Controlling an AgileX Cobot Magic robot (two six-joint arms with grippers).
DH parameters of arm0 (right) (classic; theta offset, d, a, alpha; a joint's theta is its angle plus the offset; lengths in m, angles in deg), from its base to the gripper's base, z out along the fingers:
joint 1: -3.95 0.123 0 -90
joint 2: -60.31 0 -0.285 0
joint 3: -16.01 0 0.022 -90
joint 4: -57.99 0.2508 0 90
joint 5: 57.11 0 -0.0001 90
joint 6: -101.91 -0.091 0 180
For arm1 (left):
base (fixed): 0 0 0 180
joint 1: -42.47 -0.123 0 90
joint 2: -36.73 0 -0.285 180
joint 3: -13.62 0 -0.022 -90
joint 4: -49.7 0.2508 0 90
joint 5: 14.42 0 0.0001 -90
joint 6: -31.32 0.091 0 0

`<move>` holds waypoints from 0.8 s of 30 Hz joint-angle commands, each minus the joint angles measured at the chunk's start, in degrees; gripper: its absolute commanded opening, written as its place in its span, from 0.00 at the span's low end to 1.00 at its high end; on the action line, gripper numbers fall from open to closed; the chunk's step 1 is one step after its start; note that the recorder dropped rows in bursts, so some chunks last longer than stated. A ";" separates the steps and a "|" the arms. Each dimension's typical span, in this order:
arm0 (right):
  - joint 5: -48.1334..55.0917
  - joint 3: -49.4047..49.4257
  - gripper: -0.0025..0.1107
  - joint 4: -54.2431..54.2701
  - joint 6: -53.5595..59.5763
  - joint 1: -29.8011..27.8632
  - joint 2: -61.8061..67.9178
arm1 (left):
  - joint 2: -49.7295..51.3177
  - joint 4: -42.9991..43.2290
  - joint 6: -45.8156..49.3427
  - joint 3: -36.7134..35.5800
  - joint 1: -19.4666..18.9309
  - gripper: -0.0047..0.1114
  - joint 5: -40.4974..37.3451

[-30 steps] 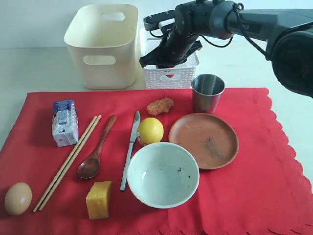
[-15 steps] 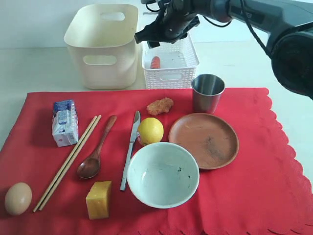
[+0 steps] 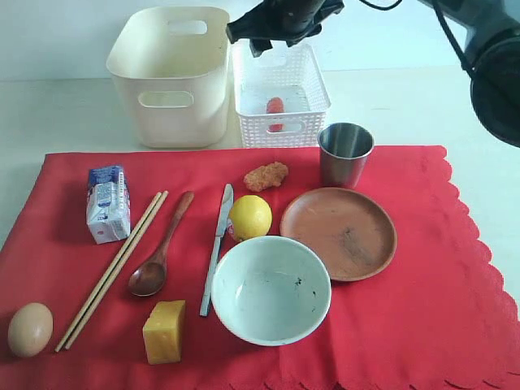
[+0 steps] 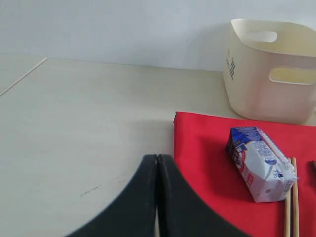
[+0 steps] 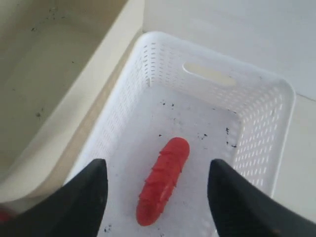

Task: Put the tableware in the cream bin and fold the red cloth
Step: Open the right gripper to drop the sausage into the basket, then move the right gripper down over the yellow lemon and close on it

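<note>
The right gripper (image 5: pixel 155 197) hangs above the white lattice basket (image 3: pixel 281 127) with its jaws spread wide and nothing between them; below it a red sausage (image 5: pixel 163 187) lies on the basket floor. In the exterior view this gripper is cut off by the top edge, so only the wrist view shows the gap plainly. The left gripper (image 4: pixel 157 165) has its jaws pressed together, empty, over bare table just off the corner of the red cloth (image 3: pixel 422 309) nearest the milk carton (image 3: pixel 107 203). The cloth lies spread flat and unfolded. All the tableware is on it: the steel cup (image 3: pixel 345 154) upright near the basket, the brown plate (image 3: pixel 337 231) beside the pale bowl (image 3: pixel 270 288), the knife (image 3: pixel 216 248), wooden spoon (image 3: pixel 158 252) and chopsticks (image 3: pixel 114 268) lying roughly side by side. The cream bin (image 3: pixel 166 122) stands off the cloth, just beside the basket. An egg (image 3: pixel 30 329), cheese (image 3: pixel 164 331), lemon (image 3: pixel 249 217) and what looks like a fried piece (image 3: pixel 266 175) share the cloth.
</note>
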 commanded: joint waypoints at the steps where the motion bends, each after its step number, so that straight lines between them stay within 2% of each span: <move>1: 3.36 -0.59 0.54 -0.48 -0.31 -0.28 -2.51 | -0.34 -0.17 0.24 -0.14 0.09 0.04 0.09; 24: 19.16 -0.59 0.54 3.31 -0.09 -0.28 -12.66 | -0.34 -0.17 0.24 -0.14 0.09 0.04 0.09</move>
